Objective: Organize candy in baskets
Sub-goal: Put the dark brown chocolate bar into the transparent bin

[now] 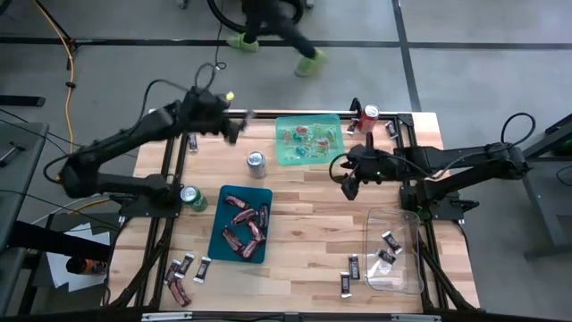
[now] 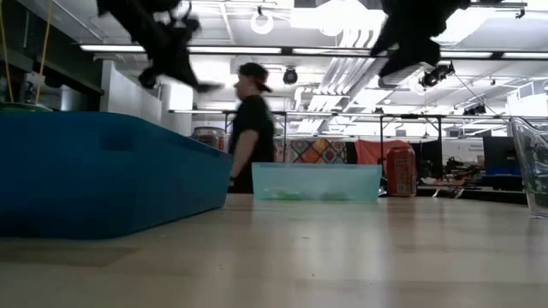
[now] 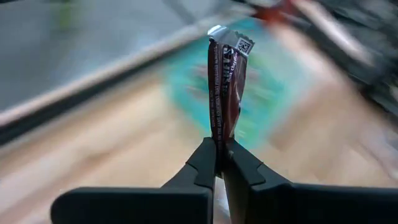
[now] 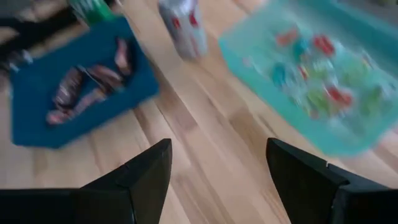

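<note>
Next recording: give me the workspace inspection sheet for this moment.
Surface: wooden table, bare in the middle.
Job's things: teal basket holds pinkish-red bars; light green basket holds small green and red pieces; clear basket holds dark bars. Loose dark bars lie at the table's near left corner, more beside the clear basket.
Clutter: silver can, green can, red can.
Grippers: left gripper shut on a dark brown bar, raised at the far left; right gripper open, empty, near the green basket.
Cables: yellow cable on the floor.
Surroundings: person beyond the table.
</note>
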Controlling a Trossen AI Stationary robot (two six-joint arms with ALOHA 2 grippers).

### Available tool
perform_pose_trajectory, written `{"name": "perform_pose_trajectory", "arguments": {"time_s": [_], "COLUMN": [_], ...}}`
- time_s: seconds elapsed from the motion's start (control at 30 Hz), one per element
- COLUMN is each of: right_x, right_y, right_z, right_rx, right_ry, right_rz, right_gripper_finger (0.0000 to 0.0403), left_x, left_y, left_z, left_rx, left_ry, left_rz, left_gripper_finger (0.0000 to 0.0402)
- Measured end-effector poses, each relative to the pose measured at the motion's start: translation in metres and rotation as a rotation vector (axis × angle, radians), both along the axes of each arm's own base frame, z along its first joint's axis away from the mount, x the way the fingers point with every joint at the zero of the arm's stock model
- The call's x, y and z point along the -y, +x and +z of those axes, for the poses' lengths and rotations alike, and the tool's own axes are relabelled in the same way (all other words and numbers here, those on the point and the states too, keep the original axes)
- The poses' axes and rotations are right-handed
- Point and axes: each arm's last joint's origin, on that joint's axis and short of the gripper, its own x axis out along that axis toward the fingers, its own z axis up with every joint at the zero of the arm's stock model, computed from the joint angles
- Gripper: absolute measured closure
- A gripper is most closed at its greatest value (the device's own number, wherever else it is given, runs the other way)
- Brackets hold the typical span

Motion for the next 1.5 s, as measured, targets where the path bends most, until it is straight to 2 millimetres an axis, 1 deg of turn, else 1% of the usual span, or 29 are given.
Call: {"name": "perform_pose_trajectory", "arguments": {"time_s": [0.1,0.2,0.3,0.37,0.43,0.5,0.63,0.83,1.0,1.13,1.27,1.37,1.5], "right_x": [0.001,0.0,-0.002,-0.004,-0.008,-0.012,-0.02,-0.02,-0.019,-0.017,-0.016,-0.016,-0.015], "right_y": [0.006,0.012,0.016,0.019,0.021,0.023,0.024,0.021,0.014,0.008,0.003,0.002,0.002], "right_z": [0.007,0.015,0.024,0.03,0.036,0.042,0.052,0.071,0.08,0.084,0.088,0.088,0.088], "right_rx": [0.099,0.207,0.323,0.403,0.478,0.545,0.657,0.827,0.887,0.906,0.923,0.923,0.923], "right_ry": [0.005,0.034,0.087,0.135,0.187,0.242,0.315,0.324,0.273,0.243,0.22,0.202,0.19], "right_rz": [-0.004,-0.014,-0.035,-0.049,-0.05,-0.035,-0.011,0.014,0.03,0.017,-0.009,-0.008,-0.026], "right_gripper_finger": [0.0146,0.0146,0.0146,0.0146,0.0146,0.0146,0.0146,0.0146,0.0146,0.0146,0.0146,0.0146,0.0146], "left_x": [0.043,0.082,0.116,0.134,0.15,0.165,0.19,0.216,0.231,0.24,0.246,0.249,0.249], "left_y": [0.002,0.003,0.007,0.011,0.019,0.032,0.069,0.131,0.187,0.233,0.275,0.303,0.331], "left_z": [0.012,0.021,0.024,0.022,0.017,0.009,-0.006,-0.034,-0.049,-0.061,-0.075,-0.082,-0.095], "left_rx": [0.038,0.085,0.102,0.081,0.074,0.07,0.126,0.276,0.355,0.355,0.359,0.389,0.412], "left_ry": [0.008,0.012,0.01,0.048,0.099,0.14,0.207,0.232,0.312,0.403,0.441,0.458,0.468], "left_rz": [-0.222,-0.399,-0.522,-0.57,-0.62,-0.681,-0.786,-0.813,-0.833,-0.877,-0.911,-0.897,-0.878], "left_gripper_finger": [0.0401,0.0401,0.0402,0.0401,0.0401,0.0401,0.0401,0.0401,0.0401,0.0401,0.0401,0.0401,0.04]}}
